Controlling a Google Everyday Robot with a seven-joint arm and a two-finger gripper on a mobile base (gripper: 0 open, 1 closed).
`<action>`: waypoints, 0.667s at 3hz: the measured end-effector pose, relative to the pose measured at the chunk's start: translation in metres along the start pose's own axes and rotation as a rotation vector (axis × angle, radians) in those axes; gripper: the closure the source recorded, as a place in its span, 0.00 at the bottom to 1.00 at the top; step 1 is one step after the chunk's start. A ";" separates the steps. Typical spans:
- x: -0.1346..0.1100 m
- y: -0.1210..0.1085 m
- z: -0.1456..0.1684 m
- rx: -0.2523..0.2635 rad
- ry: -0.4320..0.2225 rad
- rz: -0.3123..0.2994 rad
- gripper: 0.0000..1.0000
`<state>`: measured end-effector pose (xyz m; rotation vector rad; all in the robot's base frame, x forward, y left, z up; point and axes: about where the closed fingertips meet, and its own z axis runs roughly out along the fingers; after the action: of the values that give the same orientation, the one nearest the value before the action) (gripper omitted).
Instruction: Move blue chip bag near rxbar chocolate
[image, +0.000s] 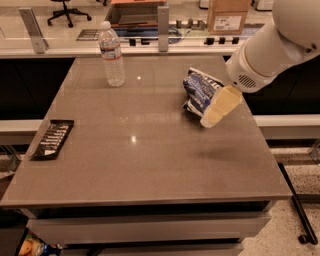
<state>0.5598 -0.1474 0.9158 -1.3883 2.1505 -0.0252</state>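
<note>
Brown, faintly glossy table (150, 165) with a square top, seen from above its near edge. A pale counter runs behind the far edge, carrying upright grey posts, a cardboard box (227, 15) and small dark items. An office chair (67, 10) stands on the floor beyond the counter, and speckled flooring shows off the near-right corner.

A clear water bottle (112, 55) stands upright near the far edge, left of centre, well back from the line joining the two task items. The chocolate bar (52, 139), a flat black wrapper with rows of white text, lies against the left edge about midway along it.

The chip bag (200, 91), dark blue and crumpled with white lettering, sits toward the right edge in the far half of the table, well apart from the bar.

The white arm (270, 45) reaches in from beyond the far-right corner. Its pale yellow gripper (210, 119) slants down to the bag's right side and overlaps its edge. Whether it is open or closed, or has hold of the bag, cannot be told.
</note>
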 end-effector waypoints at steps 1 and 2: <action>-0.009 -0.015 0.020 0.031 -0.038 0.006 0.00; -0.017 -0.025 0.041 0.040 -0.066 0.015 0.00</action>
<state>0.6050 -0.1327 0.8972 -1.3327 2.0950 -0.0165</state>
